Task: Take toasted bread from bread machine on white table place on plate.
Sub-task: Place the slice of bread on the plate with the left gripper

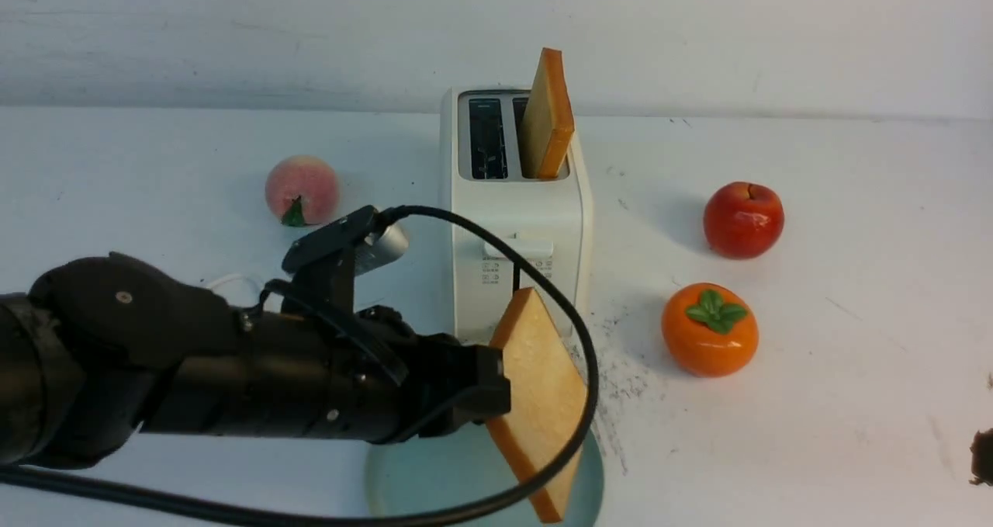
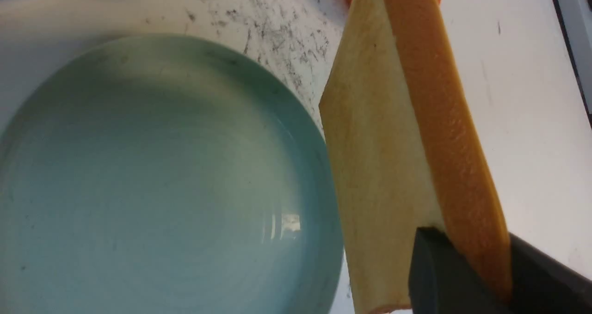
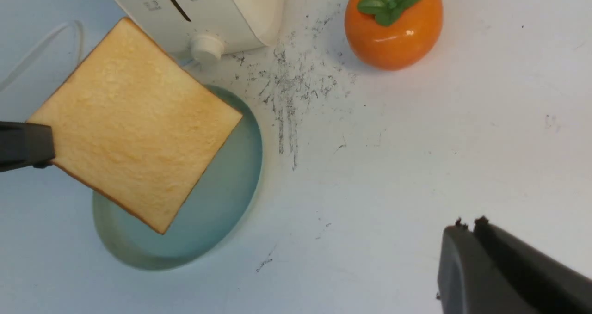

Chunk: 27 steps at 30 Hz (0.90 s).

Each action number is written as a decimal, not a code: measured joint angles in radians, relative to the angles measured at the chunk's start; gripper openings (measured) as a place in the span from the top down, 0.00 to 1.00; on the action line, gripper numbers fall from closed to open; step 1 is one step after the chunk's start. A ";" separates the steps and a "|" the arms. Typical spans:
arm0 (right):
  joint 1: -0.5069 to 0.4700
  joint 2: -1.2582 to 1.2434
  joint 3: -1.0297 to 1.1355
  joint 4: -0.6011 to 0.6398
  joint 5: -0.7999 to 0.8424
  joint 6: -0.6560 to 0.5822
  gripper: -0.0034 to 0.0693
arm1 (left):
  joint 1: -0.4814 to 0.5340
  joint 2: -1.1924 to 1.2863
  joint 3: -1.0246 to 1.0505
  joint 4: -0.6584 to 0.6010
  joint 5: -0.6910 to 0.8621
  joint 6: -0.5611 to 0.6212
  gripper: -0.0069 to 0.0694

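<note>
While the first slice (image 1: 543,403) of toasted bread is pinched by the left fingers (image 1: 490,391) above the plate (image 1: 419,484), the second slice (image 1: 547,116) is found standing in the bread machine (image 1: 516,232).

The first slice is gripped at one corner and held tilted, its lowest corner hanging over the right side of the plate; contact with the plate cannot be confirmed. The second slice is seated upright in the right-hand slot. The plate is set on the white table (image 1: 853,341), just in front of the bread machine. The right fingers (image 3: 462,267) are seen pressed together, gripping nothing, well apart from the plate. A persimmon (image 1: 710,329) and an apple (image 1: 743,220) are noted to the right of the bread machine, and a peach (image 1: 302,189) to its left.
</note>
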<state>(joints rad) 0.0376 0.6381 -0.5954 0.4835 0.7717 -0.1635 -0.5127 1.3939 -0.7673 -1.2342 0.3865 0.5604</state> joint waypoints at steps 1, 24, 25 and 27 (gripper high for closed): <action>0.000 0.000 0.000 0.000 0.000 0.000 0.91 | 0.000 0.025 0.000 -0.046 -0.001 0.059 0.79; 0.000 0.000 0.000 0.002 0.009 0.000 0.90 | 0.000 0.095 0.000 -0.087 0.019 0.216 0.79; 0.000 0.000 0.000 0.002 0.009 0.000 0.90 | 0.000 0.084 0.000 -0.079 0.018 0.215 0.79; 0.000 0.000 0.000 0.002 0.015 0.000 0.90 | 0.000 0.050 0.000 -0.064 0.011 0.214 0.79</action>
<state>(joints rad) 0.0376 0.6381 -0.5954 0.4858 0.7863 -0.1635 -0.5127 1.4436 -0.7669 -1.2979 0.3970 0.7741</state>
